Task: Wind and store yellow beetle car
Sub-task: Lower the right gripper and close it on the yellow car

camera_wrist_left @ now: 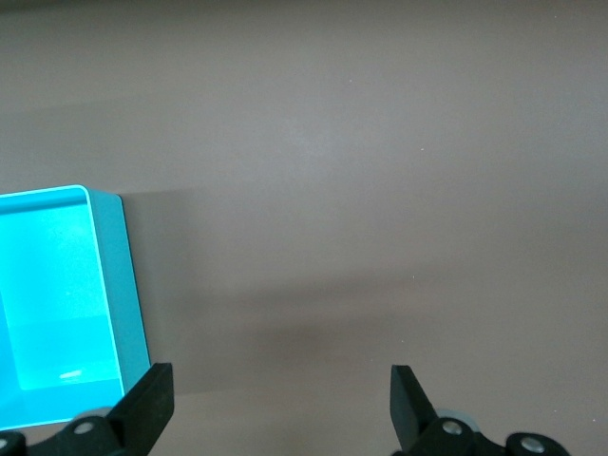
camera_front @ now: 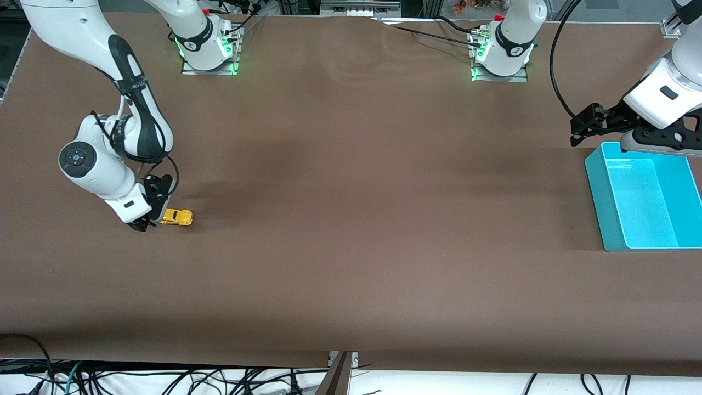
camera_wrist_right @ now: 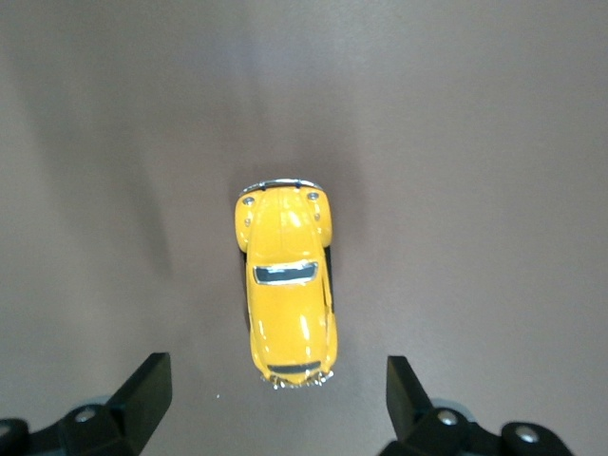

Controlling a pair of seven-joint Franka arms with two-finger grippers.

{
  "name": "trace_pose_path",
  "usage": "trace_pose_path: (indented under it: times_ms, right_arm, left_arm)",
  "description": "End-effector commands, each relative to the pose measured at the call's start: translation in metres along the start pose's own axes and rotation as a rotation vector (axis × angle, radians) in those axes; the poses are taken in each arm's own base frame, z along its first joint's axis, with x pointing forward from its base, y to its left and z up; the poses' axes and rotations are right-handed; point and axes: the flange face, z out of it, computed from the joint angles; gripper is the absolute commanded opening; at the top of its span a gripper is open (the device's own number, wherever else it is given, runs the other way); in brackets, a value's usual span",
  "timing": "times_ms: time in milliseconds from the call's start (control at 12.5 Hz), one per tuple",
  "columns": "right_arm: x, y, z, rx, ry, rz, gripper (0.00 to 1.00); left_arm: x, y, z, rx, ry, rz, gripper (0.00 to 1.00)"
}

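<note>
You had one brown tabletop (camera_front: pixel 351 230), matte and smooth, with two white arms reaching over it. One turquoise bin (camera_front: pixel 641 200) stood at the left arm's end; it was a rectangular plastic box with thin walls and rounded corners, and nothing lay inside it. Your left pincer (camera_wrist_left: pixel 280 394) waited above the tabletop just beside that bin, with its black fingers spread wide and holding nothing. Your right pincer (camera_front: pixel 147 222) was low at the right arm's end, just beside the car, fingers also wide apart and touching nothing. There was one yellow beetle car (camera_front: pixel 176 217), well apart from the bin. It rested on its wheels on the tabletop, glossy and rounded, with dark windows and chrome bumpers, and nothing stood around it.
</note>
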Motion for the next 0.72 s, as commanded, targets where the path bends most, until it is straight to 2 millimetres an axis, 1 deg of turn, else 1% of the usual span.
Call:
trace_pose_path:
  times_ms: [0,80,240,320,400,480,560,640]
  right_arm:
    - [0.002,-0.003,0.009,-0.021,0.0,-0.029,0.99]
    - [0.003,-0.004,0.014,-0.021,-0.001,-0.032,0.99]
    - [0.004,-0.005,0.021,-0.033,0.0,-0.047,0.95]
    - [0.007,-0.006,0.024,-0.035,0.003,-0.054,0.94]
    - [0.008,-0.007,0.025,-0.038,0.004,-0.056,0.92]
    - [0.01,-0.007,0.024,-0.039,0.006,-0.059,0.86]
    - [0.012,-0.007,0.024,-0.039,0.007,-0.061,0.73]
    - [0.012,-0.007,0.024,-0.039,0.007,-0.066,0.48]
  left_arm:
    - [-0.005,0.004,-0.004,-0.027,0.0,-0.002,1.0]
    - [-0.005,0.004,-0.004,-0.027,-0.001,-0.002,1.0]
    - [-0.005,0.003,-0.004,-0.027,-0.001,-0.003,1.0]
    - [-0.005,0.003,-0.004,-0.027,-0.001,-0.003,1.0]
    - [-0.006,0.004,-0.003,-0.027,-0.003,-0.002,1.0]
    - [-0.005,0.004,-0.004,-0.027,-0.001,-0.002,1.0]
    - [-0.005,0.004,-0.004,-0.027,-0.001,-0.002,1.0]
    - [-0.005,0.004,-0.004,-0.027,-0.001,-0.002,1.0]
